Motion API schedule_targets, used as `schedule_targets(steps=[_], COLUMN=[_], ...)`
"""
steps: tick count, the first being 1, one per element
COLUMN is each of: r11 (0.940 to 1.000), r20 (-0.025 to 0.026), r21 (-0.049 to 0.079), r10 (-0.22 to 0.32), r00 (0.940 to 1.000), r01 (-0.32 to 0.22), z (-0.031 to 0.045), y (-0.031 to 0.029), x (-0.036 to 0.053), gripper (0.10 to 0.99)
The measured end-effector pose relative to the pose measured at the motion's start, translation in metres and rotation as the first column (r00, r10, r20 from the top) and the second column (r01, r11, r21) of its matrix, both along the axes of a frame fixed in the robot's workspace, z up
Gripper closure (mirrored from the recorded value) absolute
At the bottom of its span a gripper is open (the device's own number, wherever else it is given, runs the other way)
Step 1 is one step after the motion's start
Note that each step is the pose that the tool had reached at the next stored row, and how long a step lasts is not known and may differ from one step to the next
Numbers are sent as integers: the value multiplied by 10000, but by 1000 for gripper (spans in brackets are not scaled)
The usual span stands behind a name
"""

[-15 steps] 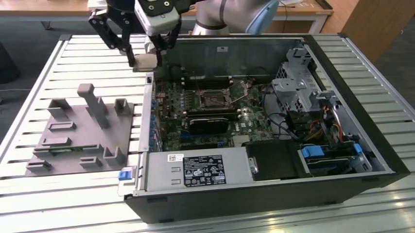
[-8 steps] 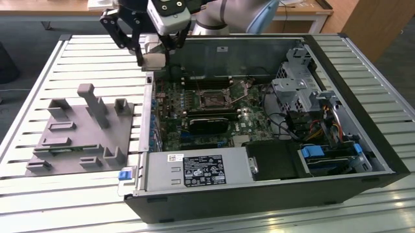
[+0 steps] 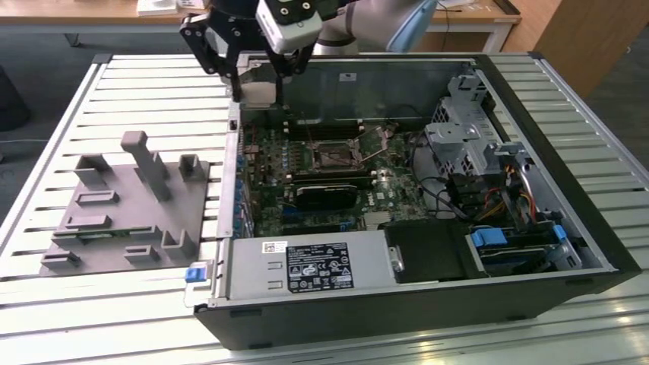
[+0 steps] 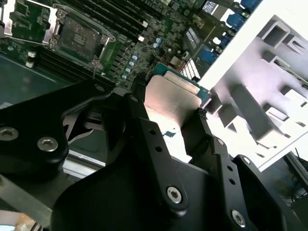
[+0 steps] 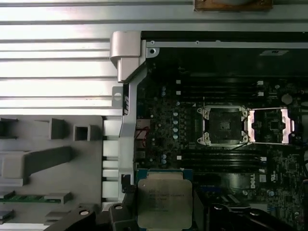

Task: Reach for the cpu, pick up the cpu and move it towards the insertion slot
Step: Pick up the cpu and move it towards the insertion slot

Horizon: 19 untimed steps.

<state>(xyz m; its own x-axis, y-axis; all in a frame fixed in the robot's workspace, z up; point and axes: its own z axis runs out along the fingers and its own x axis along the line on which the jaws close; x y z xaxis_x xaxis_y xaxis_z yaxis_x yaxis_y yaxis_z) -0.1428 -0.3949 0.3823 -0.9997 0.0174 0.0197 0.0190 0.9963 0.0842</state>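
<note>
CPU (image 5: 163,202) sits clamped between the gripper (image 4: 168,113) fingers, lifted clear of the grey fixture (image 3: 127,209) and hanging over the open case's edge. Farther in, the insertion slot (image 5: 223,125) lies uncovered; the pickup looks done, the carry across only partway.

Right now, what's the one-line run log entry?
gripper: shut on cpu | cpu: lifted, above case edge | insertion slot: open, empty | cpu not at slot
</note>
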Motion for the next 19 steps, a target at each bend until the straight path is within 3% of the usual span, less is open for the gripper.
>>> schedule_targets(steps=[19], r11=[10000], r20=[18], r21=[-1], r10=[-84], r00=[10000], r01=[84], z=[-26], y=[122], x=[488], gripper=[545])
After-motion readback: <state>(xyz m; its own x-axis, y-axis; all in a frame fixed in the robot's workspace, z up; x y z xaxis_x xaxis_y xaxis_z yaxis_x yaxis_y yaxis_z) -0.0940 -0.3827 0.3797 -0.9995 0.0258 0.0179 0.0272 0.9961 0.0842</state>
